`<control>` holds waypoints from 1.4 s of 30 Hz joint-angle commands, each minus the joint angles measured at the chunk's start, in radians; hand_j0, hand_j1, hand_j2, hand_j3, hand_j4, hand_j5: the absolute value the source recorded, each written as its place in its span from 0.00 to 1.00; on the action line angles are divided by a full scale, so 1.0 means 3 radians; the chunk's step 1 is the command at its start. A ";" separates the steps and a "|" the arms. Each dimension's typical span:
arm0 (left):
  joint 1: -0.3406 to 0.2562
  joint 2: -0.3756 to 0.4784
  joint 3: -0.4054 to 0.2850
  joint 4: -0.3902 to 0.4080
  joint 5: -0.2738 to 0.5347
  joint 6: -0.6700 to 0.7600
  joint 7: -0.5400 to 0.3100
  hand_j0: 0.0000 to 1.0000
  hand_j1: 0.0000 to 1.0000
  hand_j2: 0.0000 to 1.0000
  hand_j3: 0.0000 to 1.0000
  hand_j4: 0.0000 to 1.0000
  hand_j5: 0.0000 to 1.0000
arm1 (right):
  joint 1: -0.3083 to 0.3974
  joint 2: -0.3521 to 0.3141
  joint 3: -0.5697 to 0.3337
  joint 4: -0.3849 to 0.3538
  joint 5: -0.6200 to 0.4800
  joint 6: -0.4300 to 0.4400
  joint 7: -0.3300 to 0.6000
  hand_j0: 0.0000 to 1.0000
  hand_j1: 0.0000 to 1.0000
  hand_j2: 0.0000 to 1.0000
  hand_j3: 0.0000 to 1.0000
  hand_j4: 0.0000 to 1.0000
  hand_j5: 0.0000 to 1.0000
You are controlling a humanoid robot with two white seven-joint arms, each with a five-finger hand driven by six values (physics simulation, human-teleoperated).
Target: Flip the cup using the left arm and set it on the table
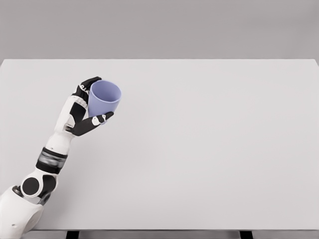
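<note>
One left hand, fingers clasping lilac cup, mouth up, table left edge near

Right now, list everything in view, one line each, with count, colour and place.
plastic-looking tapered cup: one, light blue-violet, left part of the view, held in the left hand with its open mouth facing up toward the camera.
flat rectangular table: one, pale grey-white, fills most of the view; dark legs show at its near edge.
plain back wall: one, grey, behind the table's far edge.
left hand: one, white with black fingers, shut around the cup; its arm comes in from the lower left.
right arm: not in view.
</note>
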 commanded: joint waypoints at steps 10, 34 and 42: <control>0.0041 -0.0048 0.0001 0.0003 0.0128 0.0005 0.0000 0.75 0.75 0.75 0.75 0.75 0.75 | 0.0000 0.0000 0.0000 0.0001 0.0000 0.0000 0.0001 1.00 1.00 1.00 1.00 1.00 1.00; 0.0051 -0.0063 0.0011 0.0003 0.0143 -0.0010 0.0000 0.88 0.88 0.88 0.88 0.88 0.88 | 0.0005 0.0000 0.0000 0.0001 0.0000 0.0000 0.0001 1.00 1.00 1.00 1.00 1.00 1.00; 0.0051 -0.0058 0.0011 -0.0007 0.0143 -0.0010 0.0000 0.97 0.97 0.97 0.97 0.97 0.97 | 0.0000 0.0000 0.0000 0.0001 0.0000 0.0000 0.0001 1.00 1.00 1.00 1.00 1.00 1.00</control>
